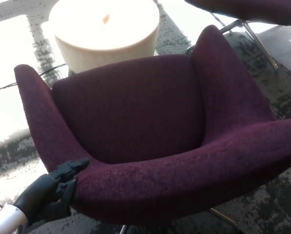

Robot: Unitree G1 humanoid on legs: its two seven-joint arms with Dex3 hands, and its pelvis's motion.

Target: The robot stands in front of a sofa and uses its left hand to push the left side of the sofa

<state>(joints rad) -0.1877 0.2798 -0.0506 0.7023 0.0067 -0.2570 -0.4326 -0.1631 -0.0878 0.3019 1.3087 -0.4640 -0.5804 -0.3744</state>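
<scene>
sofa (135,112), a deep plum upholstered seat with a curved back, fills most of the head view, its seat cushion facing away from the robot and its rounded back rim running along the bottom of the frame from the low left corner out to the right edge. left hand (57,187) comes in from the bottom left corner on a black forearm with a white cuff, and its fingers (73,166) are spread apart and laid against the outside of the sofa's left end, where the arm meets the back rim; it grips nothing, only presses on the fabric. right hand is not in view. beyond the sofa's far edge stands a round cream table (104,34) with a small orange mark on its top, touching or just behind the seat's far rim, i cannot tell which. a thin cable (18,84) trails over the patterned grey carpet (18,151) at the left edge, and part of a second purple chair (242,9) on metal legs shows at the top right corner. the step in hand looks like the push itself, with contact already made on the left side; the next move calls for a steady forward drive through the palm, kept low on the rim so the hand does not slip off the curve. no brand, label or writing can be read anywhere.
</scene>
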